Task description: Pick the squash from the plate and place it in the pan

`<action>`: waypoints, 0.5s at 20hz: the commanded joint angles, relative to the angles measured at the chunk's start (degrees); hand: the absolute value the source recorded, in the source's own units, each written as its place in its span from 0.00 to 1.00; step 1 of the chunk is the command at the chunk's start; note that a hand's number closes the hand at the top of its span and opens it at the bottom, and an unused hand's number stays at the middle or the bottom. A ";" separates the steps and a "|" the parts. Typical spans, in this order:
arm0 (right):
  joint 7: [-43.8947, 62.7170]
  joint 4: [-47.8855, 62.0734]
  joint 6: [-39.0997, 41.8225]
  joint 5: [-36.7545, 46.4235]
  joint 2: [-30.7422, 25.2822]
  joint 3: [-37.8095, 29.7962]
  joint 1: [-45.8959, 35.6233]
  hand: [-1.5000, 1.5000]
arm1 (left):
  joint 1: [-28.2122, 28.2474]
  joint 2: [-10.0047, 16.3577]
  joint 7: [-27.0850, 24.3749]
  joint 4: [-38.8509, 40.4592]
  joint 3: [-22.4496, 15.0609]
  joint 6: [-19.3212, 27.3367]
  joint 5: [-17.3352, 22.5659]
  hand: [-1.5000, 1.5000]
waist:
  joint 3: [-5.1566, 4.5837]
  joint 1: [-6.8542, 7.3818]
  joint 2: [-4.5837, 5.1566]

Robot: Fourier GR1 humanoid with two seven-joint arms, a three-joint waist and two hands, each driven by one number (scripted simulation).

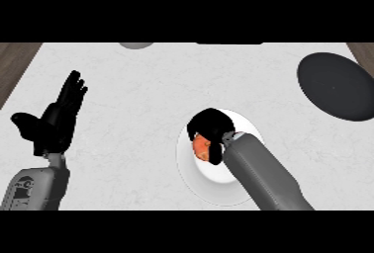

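An orange squash lies on a white plate near the middle of the counter. My right hand is over the plate with its fingers curled round the squash's far end, hiding most of it. The dark pan sits at the right rear of the counter, well apart from the plate. My left hand is at the left, open with fingers up, resting and holding nothing.
A grey round object shows at the counter's far edge, and a dark object sits beside it at the back. Wooden floor borders the white counter on the left and right.
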 commanded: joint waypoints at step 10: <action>8.56 -13.73 -4.56 0.39 -3.71 -7.46 12.38 1.00 | 1.31 0.90 1.86 -2.58 2.16 -0.06 0.76 0.50 | 0.12 -1.85 -0.37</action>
